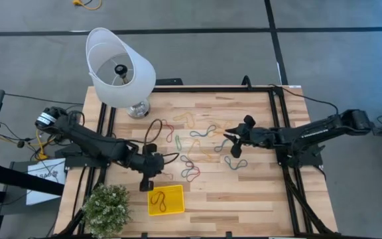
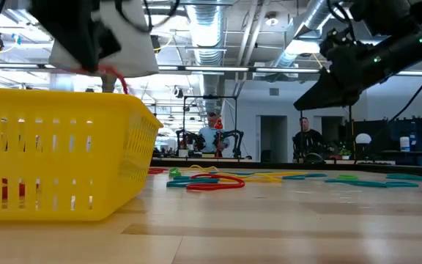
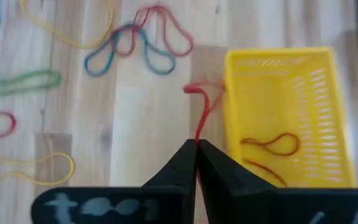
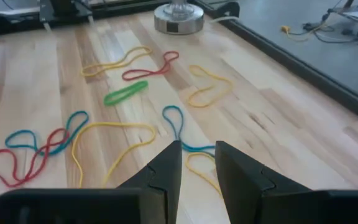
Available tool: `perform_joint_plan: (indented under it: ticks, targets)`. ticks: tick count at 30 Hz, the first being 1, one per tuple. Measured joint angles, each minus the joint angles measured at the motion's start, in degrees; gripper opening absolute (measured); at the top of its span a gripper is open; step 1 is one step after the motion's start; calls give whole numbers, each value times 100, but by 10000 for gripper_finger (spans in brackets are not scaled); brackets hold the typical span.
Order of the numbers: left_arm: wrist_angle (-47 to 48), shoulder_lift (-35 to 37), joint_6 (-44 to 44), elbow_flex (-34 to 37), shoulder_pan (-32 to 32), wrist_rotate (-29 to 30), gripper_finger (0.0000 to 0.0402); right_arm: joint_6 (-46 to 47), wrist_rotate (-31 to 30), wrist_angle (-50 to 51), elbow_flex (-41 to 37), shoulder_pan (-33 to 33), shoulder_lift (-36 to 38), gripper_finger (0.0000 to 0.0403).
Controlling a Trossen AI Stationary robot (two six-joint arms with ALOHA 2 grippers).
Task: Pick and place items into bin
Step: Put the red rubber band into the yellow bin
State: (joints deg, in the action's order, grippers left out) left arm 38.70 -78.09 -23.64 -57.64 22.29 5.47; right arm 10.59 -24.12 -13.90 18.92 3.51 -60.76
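Several coloured rubber bands (image 1: pixel 197 143) lie flat on the wooden table, between the lampshade and the yellow bin (image 1: pixel 175 190). My left gripper (image 1: pixel 146 184) is beside the bin's left edge, shut on a red band (image 3: pixel 202 115); the low view shows it (image 2: pixel 94 44) above the bin (image 2: pixel 50 158). A reddish band (image 3: pixel 272 144) lies on the bin's floor. My right gripper (image 1: pixel 234 145) hovers open over the bands on the right. In its wrist view (image 4: pixel 197 158), a blue band (image 4: pixel 176 121) lies ahead of its fingertips. My left gripper pinches the red band's upper end (image 3: pixel 197 138) between its two fingertips, coming from above and pointing down. The band hangs slack below the fingers, lifted off the table. Its lower loop (image 2: pixel 117 77) dangles just above the bin's rim (image 3: pixel 227 93).
A white lampshade (image 1: pixel 119 66) on a metal base stands at the table's far left, and a green potted plant (image 1: pixel 105 207) sits at the near left corner beside the bin. Black frame rails (image 1: pixel 277 119) run along the table's sides. Bare wood lies near the right front.
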Motion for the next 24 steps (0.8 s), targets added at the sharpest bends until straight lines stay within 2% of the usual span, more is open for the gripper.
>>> perform_joint_plan:
  ticks: [5,11,19,24]
  targets:
    - [-65,-109,-372,-146,459,-225,0,-2,1,-200,-2,0,-285,92]
    - [-268,-616,-512,-119,878,-391,0,2,3,-305,-2,-75,-426,92]
    - [-766,-1366,-109,-126,997,-793,0,-4,3,-646,-2,-76,-419,92]
    - [-1072,-1545,290,-127,1002,-1135,0,-3,5,-646,-2,-76,-417,92]
